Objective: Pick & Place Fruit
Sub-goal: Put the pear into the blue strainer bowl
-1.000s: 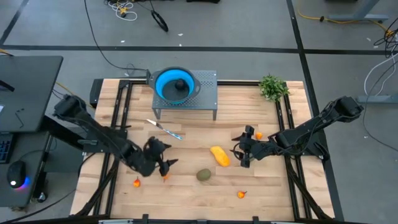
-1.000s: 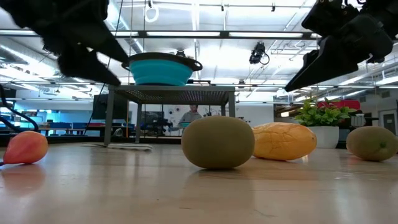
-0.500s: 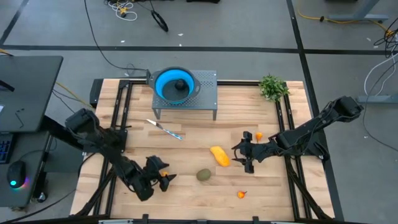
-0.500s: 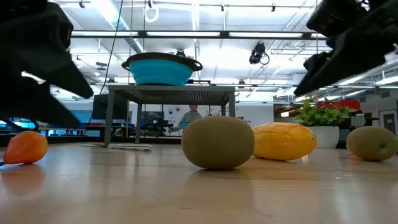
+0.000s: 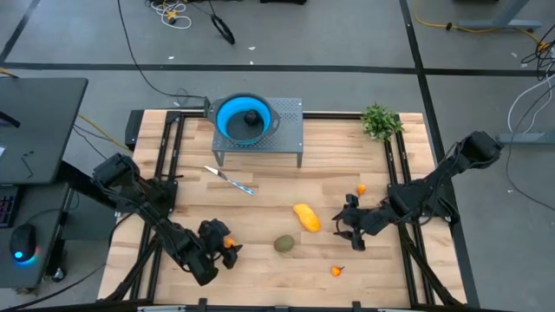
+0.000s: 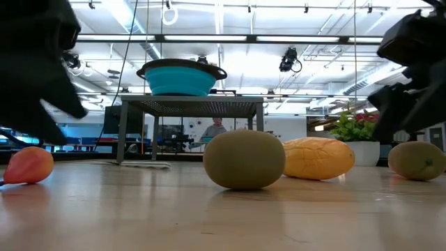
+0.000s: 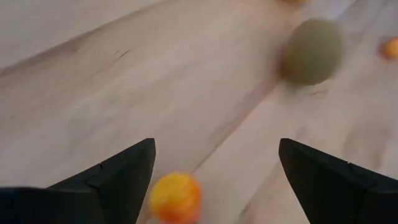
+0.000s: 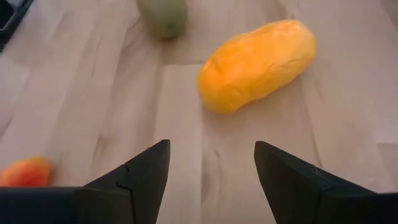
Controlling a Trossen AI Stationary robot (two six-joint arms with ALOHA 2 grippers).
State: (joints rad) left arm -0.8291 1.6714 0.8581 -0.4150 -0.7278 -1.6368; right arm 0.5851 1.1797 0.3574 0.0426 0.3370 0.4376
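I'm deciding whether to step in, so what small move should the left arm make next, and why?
Probably ease the left gripper back a little and down until the small orange fruit sits between its fingers, then close. Its fingers are open, and in the left wrist view the fruit lies on the table just inside one finger, not yet centred. The right gripper hangs open near the yellow fruit.

A yellow oblong fruit [image 5: 304, 217] is laid flat near the table's middle. An olive-brown oval [image 5: 284, 244] is seated just beside it, toward the front edge. Small orange pieces are scattered: one [image 5: 231, 245] at the front left, one [image 5: 336, 270] at the front right, one [image 5: 361, 188] farther back. A dark ball [image 5: 249, 118] is held in the blue bowl.
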